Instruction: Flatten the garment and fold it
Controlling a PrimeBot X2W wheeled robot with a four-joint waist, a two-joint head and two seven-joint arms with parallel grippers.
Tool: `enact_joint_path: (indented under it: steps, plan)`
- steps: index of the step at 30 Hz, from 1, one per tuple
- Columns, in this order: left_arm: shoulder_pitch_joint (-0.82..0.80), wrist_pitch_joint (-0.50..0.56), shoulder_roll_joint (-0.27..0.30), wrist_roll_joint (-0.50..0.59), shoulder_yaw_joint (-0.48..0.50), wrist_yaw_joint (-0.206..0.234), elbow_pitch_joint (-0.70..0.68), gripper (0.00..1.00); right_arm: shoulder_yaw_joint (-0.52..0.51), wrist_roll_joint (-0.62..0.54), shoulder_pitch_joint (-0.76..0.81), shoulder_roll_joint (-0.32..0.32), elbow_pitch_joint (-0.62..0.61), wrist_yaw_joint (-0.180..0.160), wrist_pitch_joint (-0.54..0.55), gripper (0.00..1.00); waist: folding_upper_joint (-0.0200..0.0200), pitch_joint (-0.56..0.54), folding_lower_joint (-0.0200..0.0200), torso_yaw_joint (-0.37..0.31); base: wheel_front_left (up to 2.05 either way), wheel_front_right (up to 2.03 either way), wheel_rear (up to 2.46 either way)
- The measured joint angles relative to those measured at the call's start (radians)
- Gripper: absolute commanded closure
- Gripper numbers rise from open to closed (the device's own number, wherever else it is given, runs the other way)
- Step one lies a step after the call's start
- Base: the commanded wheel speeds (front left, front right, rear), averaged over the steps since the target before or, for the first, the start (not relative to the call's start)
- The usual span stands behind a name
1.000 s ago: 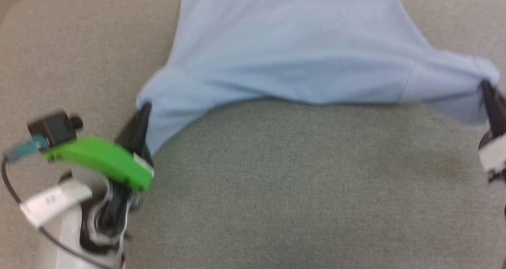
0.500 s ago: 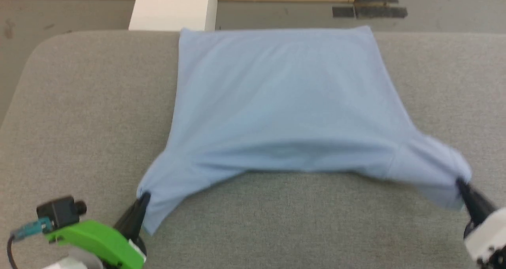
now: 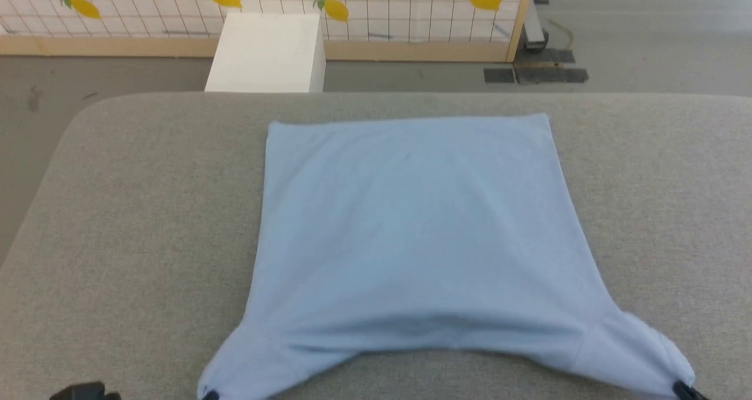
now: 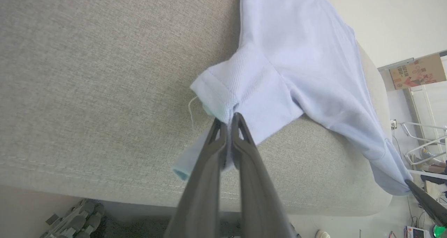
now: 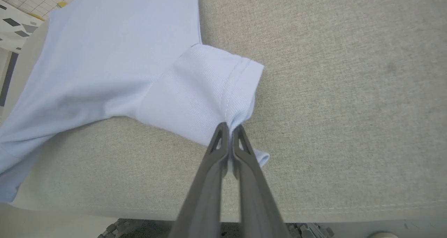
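The light blue short-sleeved T-shirt of soft knit cloth [image 3: 411,229] lies spread on the grey woven-fabric surface [image 3: 129,212]. Its straight hem is at the far side and both sleeves are drawn out toward the near edge.

The head view gives the whole layout. The body lies flat, and just the dark tips of the left pincer [image 3: 210,395] and right pincer [image 3: 684,390] show at the sleeve ends along the bottom edge. Beyond the surface stand a white box [image 3: 267,53] and a gridded panel printed with yellow lemons [image 3: 376,6].

The left wrist view shows the grip itself. The left pincer [image 4: 228,117] is closed on the left sleeve's cuff, with cloth bunched between its fingers and a loose white thread [image 4: 190,107] hanging beside it. The right pincer [image 4: 424,201] holds the far sleeve tip past the surface's corner.

The right wrist view shows the right pincer [image 5: 229,128] clamped on the right sleeve's stitched cuff, near the surface's seamed edge.
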Motion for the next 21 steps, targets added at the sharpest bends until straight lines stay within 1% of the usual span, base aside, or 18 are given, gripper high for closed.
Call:
enact_joint_path:
  steps: [5, 10, 15, 21]
  plan:
    - [0.101, 0.043, 0.015, -0.034, 0.019, 0.019, -0.053, 1.0, -0.037, 0.0, 0.053, 0.026, -0.037, 0.0, 0.066, 1.0, 0.0, -0.033, 0.0, -0.005, 0.0, 0.0, 0.0]
    - [0.162, 0.04, 0.014, -0.06, 0.043, 0.019, -0.107, 1.0, -0.068, 0.001, 0.083, 0.041, -0.076, 0.0, 0.087, 1.0, 0.0, -0.052, 0.0, -0.013, 0.0, 0.0, 0.0]
    - [0.136, 0.008, 0.008, -0.057, 0.029, -0.002, -0.121, 1.0, -0.069, 0.001, 0.082, 0.049, -0.08, 0.0, 0.054, 1.0, 0.0, -0.04, 0.0, -0.011, 0.0, 0.0, 0.0]
    - [0.013, -0.043, -0.015, -0.033, -0.015, -0.041, -0.11, 1.0, -0.03, -0.017, 0.049, 0.049, -0.034, 0.0, 0.018, 1.0, 0.0, -0.01, 0.0, -0.006, 0.0, 0.0, 0.0]
